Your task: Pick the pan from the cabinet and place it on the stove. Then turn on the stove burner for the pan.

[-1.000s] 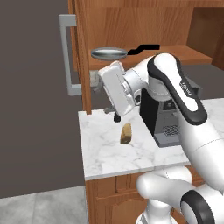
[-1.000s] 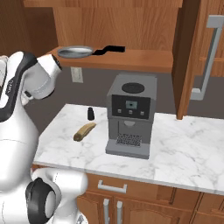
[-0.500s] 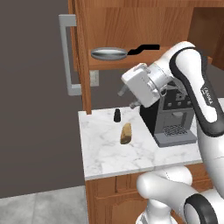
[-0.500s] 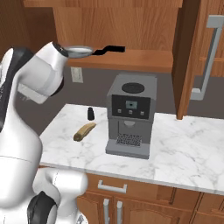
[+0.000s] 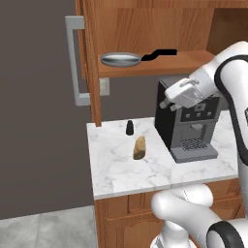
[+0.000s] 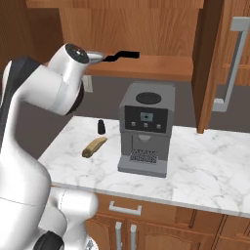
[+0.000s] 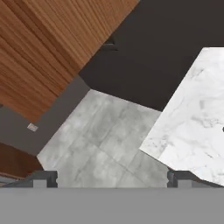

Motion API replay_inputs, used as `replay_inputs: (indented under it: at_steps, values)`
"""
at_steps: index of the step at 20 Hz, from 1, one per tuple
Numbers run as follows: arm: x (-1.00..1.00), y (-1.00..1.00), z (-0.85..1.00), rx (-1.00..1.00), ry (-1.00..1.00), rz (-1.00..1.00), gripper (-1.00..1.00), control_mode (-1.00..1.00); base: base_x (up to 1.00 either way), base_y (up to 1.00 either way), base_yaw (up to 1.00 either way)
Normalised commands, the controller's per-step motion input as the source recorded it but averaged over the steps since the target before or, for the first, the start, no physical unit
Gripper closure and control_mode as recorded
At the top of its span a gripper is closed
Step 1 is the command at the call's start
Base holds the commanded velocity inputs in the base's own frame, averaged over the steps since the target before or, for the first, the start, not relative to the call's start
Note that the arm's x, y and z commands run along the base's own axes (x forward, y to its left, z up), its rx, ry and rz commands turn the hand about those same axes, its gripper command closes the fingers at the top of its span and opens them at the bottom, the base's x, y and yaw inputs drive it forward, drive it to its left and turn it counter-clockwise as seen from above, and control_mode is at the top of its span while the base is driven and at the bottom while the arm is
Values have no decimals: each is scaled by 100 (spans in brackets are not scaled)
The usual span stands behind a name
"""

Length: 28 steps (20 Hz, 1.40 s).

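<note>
The claw shows two small dark fingertips spread wide apart with nothing between them; beyond them lie grey tiled floor, a corner of white marble, and a slanting panel of straight-grained wood. In the left base view the hand sits in front of the upper part of the coffee machine, a boxy grey-and-black unit with a small front panel and a perforated drip grille; no writing on it can be read.

Relative to the coffee machine: it stands on the surface, a white marble slab with faint grey veining. To its left on the slab lie a small dark bottle-shaped item and an elongated tan bread-like piece, near each other but apart.

Above the machine, the pan, round, shallow and shiny silver with a bent black handle, rests on the open shelf of the cabinet, reddish-brown wood. The cabinet door stands open and carries a long grey bar handle.
</note>
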Motion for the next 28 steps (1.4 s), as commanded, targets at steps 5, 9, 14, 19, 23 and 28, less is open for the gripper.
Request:
replay_inputs:
  at_steps: [5, 9, 14, 19, 23, 28]
  values:
    - [0, -66, 16, -5, -35, 0, -100, -100, 0, 0, 0]
    - [3, -63, 23, -6, -31, 0, -100, -100, 0, 0, 0]
    - [15, -65, 26, -6, -29, 0, -100, -100, 0, 0, 0]
    - [34, -52, 16, -7, -26, 0, -100, -100, 0, 0, 0]
    - [53, -29, 6, -6, -22, 0, -100, -100, 0, 0, 0]
    - [71, -17, 2, -3, -13, 0, -100, -100, 0, 0, 0]
